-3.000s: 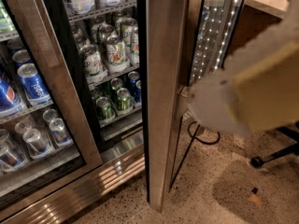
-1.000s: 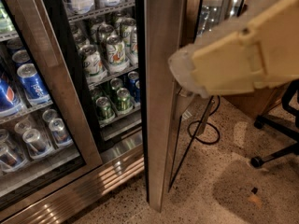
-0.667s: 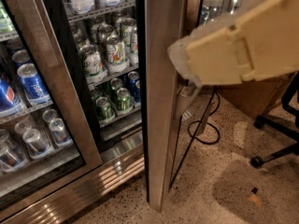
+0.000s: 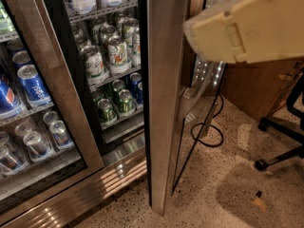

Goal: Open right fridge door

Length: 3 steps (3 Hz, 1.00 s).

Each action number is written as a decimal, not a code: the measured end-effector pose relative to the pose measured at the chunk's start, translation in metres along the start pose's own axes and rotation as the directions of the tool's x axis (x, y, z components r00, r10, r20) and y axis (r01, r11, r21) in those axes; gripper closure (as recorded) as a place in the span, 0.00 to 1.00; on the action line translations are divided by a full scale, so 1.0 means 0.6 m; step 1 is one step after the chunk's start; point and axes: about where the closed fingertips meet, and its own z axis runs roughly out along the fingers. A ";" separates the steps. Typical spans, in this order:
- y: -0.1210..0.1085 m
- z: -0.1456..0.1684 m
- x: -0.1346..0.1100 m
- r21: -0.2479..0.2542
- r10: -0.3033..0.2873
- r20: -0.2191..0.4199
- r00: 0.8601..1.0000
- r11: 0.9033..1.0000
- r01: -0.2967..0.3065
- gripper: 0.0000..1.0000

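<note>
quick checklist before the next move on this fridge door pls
1. Right fridge door swung out from the cabinet, seen edge-on: ok.
2. Tool on the handle: cannot tell; the tool is hidden behind the cream arm beside the door's upper part.
3. Black cable clear of the door's swing: not ok, it loops on the floor just behind the door.
4. Chair base apart from the door: ok.
5. Cans upright on the shelves: ok.

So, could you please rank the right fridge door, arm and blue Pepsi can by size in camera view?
right fridge door and arm, near camera: too alike to rank
blue Pepsi can
The gripper hides behind the arm.
</note>
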 end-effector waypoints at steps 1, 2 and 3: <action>-0.006 -0.004 0.003 0.000 0.000 0.000 1.000 1.000 0.000 0.63; -0.012 -0.010 0.004 0.000 0.000 0.000 1.000 1.000 0.000 0.40; -0.012 -0.010 0.004 0.000 0.000 0.000 1.000 1.000 0.000 0.19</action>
